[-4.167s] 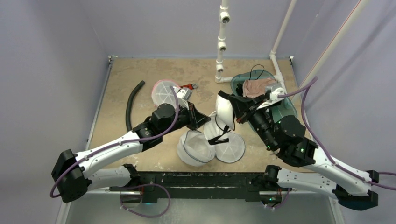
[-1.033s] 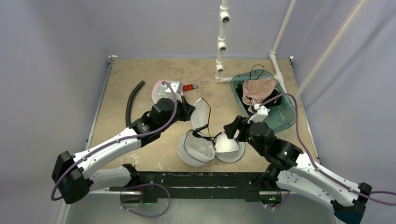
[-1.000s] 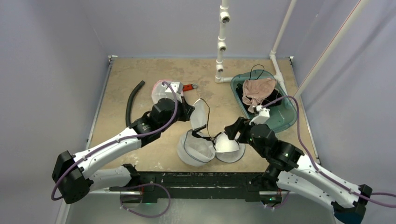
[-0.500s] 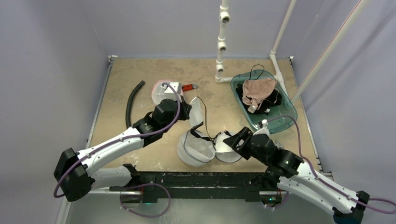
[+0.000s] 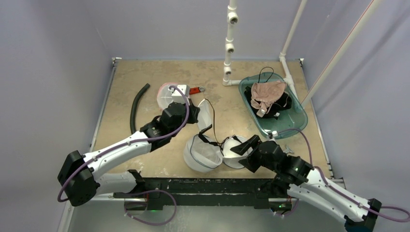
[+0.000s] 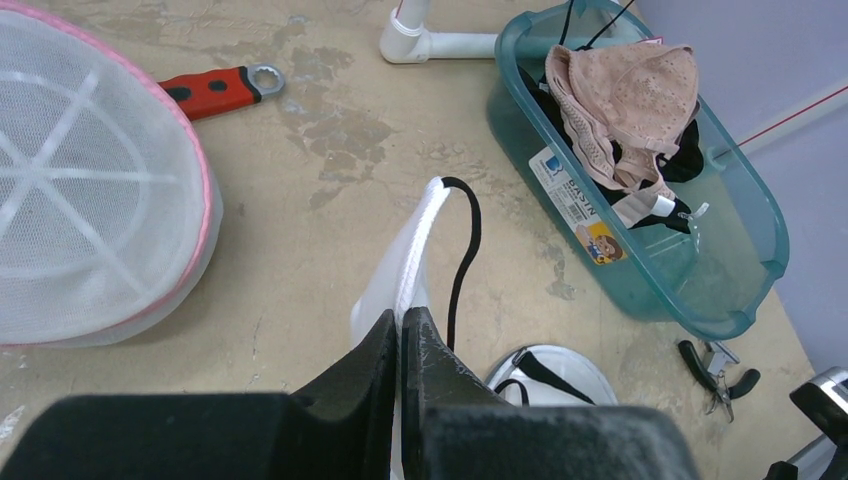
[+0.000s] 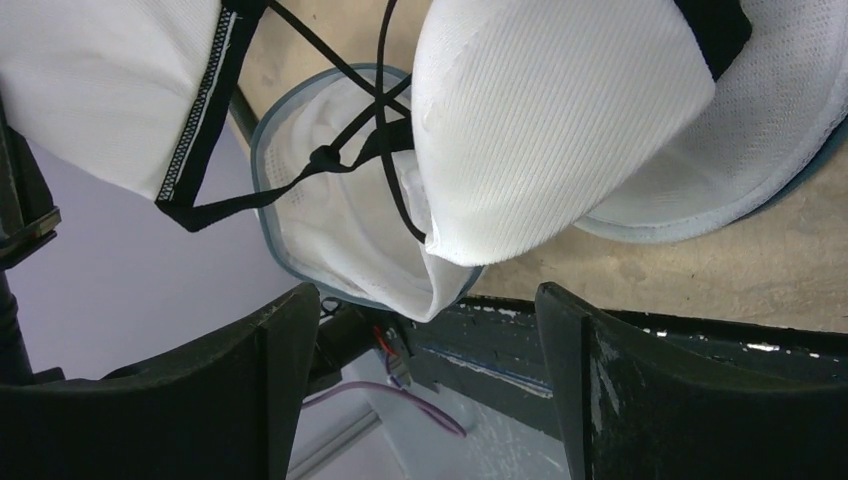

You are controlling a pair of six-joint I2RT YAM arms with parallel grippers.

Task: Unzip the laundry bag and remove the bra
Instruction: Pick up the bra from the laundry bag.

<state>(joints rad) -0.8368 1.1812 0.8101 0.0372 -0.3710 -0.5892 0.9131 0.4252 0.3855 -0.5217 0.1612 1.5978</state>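
The laundry bag (image 5: 199, 155) lies unzipped near the table's front edge, its two round mesh halves spread side by side (image 7: 335, 235). My left gripper (image 5: 195, 114) is shut on the rim of one white cup of the bra (image 6: 412, 262) and holds it upright above the bag, its black strap (image 6: 461, 262) hanging down. The other cup (image 7: 560, 120) rests on the bag's right half (image 5: 236, 153). My right gripper (image 5: 243, 151) hovers low just to the right of that half, open with nothing between its fingers (image 7: 290, 375).
A teal bin (image 5: 296, 118) at the back right holds a pink bra and dark garments. A pink-rimmed mesh bag (image 5: 168, 94), a red-handled wrench (image 5: 196, 90) and a black hose (image 5: 136, 107) lie behind the left arm. Pliers (image 6: 716, 366) lie near the bin. A white pipe frame (image 5: 228, 48) stands at the back.
My right gripper has pulled back toward the near edge and dropped lower, its jaws spreading wider. The left gripper keeps its hold on the cup, shifted slightly left.
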